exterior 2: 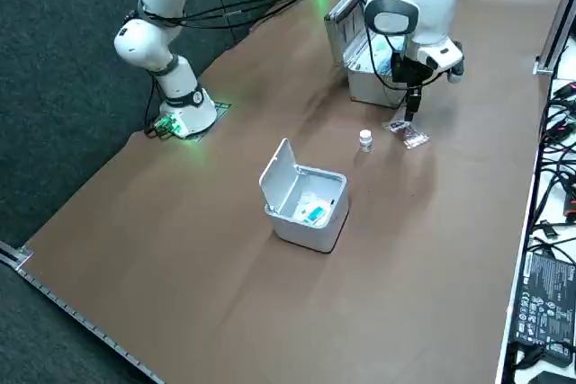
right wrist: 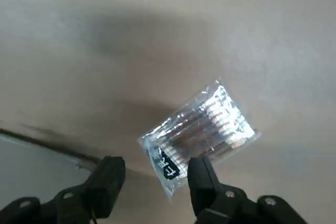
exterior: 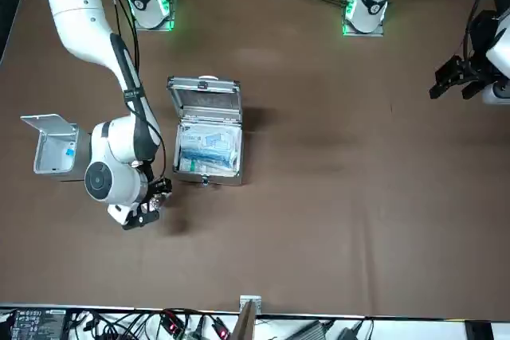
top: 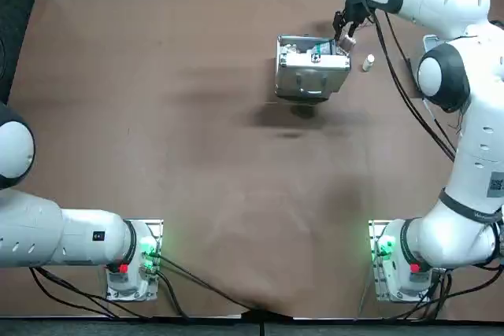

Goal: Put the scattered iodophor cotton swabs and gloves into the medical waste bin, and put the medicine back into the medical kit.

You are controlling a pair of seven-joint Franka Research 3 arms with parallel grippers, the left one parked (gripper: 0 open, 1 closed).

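Because the swab packet (right wrist: 202,129) lay flat on the tabletop (top: 197,155) just beside the medical kit (exterior 2: 367,89), the right gripper (right wrist: 154,169) hung above it, fingers (right wrist: 202,179) wide and empty, likely to pinch it. The medicine bottle (exterior 2: 364,139) stood near the kit, not yet inside.

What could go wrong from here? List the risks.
1. The packet lies flat and off-centre under the open tool, so closing may pinch only a slippery corner.
2. The kit sits close beside the tool, and a descent could clip its wall.
3. The bottle stands between the packet and the bin, so a low carry may topple it.
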